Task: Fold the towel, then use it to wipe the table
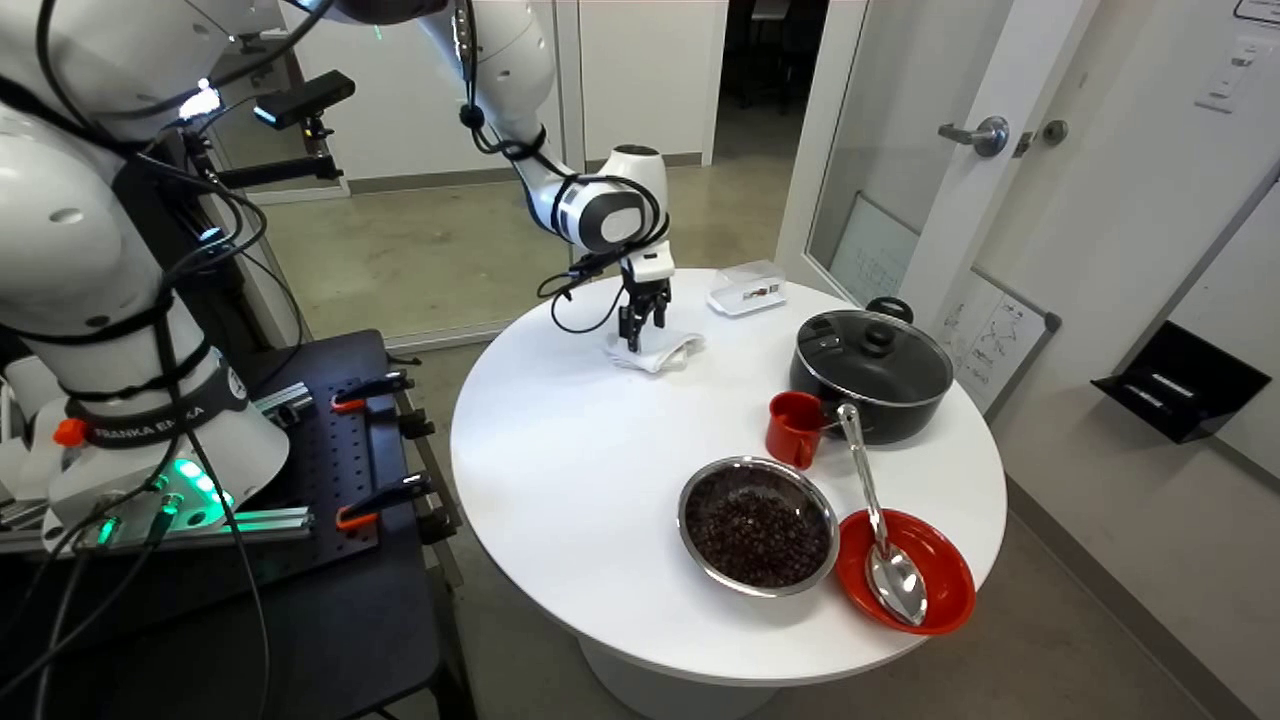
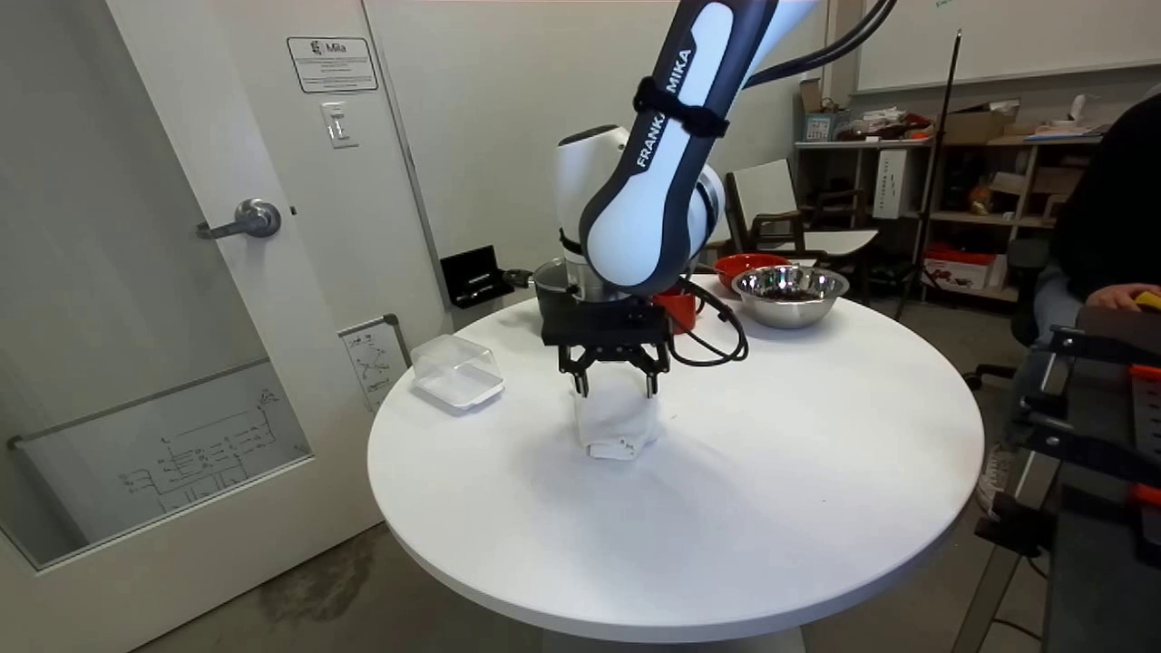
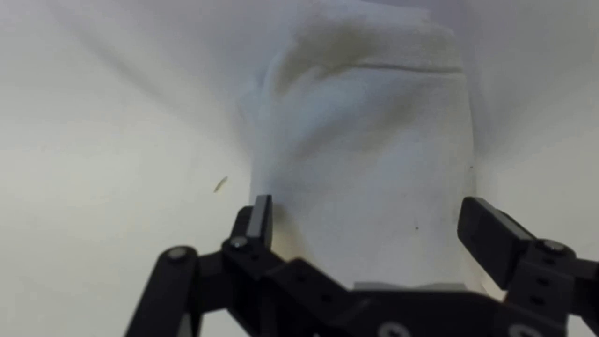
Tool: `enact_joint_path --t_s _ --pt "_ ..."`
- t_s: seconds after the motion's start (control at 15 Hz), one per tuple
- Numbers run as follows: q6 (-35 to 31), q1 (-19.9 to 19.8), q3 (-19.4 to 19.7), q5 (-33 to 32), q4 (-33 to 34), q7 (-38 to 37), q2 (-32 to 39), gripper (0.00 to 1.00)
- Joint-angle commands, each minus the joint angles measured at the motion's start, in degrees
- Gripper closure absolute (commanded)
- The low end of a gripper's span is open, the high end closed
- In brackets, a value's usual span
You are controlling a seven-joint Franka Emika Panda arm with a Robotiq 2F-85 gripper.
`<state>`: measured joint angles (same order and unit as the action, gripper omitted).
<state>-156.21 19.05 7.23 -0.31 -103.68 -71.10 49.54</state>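
The white towel [image 1: 668, 354] lies folded into a small bundle on the white round table [image 1: 560, 460]. It also shows in an exterior view [image 2: 619, 424], with a folded near edge. In the wrist view the towel [image 3: 374, 154] is a roughly rectangular pad with a crease near its top. My gripper [image 1: 646, 334] is open, pointing down over the towel. In an exterior view the gripper [image 2: 617, 393] has its two fingers apart above the towel. In the wrist view the gripper [image 3: 367, 206] has a finger near each side edge of the towel, nothing held. I cannot tell whether the fingertips touch it.
A clear plastic box [image 2: 460, 374] stands near the towel. A black lidded pot [image 1: 875, 370], a red mug [image 1: 794, 430], a metal bowl of dark pieces [image 1: 757, 527] and a red plate [image 1: 945, 570] with a metal spoon [image 1: 897, 585] stand on the table. A small fleck [image 3: 220, 184] lies beside the towel.
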Motion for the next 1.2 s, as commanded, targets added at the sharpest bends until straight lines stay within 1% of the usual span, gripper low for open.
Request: enact_joint_path --t_s 0.0,0.33,0.4,0.47,0.87,1.13 --pt "0.84 0.35 0.51 1.20 2.53 -0.58 2.37 0.00" --pt "1.45 -0.01 0.05 1.77 4.52 -0.23 4.55 0.00" --pt "1.68 -0.17 -0.13 2.01 4.98 -0.11 4.96 0.25" --pt "1.76 -0.17 -0.11 2.12 5.32 -0.10 5.29 0.26" --pt "4.25 -0.09 0.12 2.07 7.21 -0.42 5.99 0.71" --pt "6.10 0.50 0.74 1.42 8.00 -1.17 6.26 0.98"
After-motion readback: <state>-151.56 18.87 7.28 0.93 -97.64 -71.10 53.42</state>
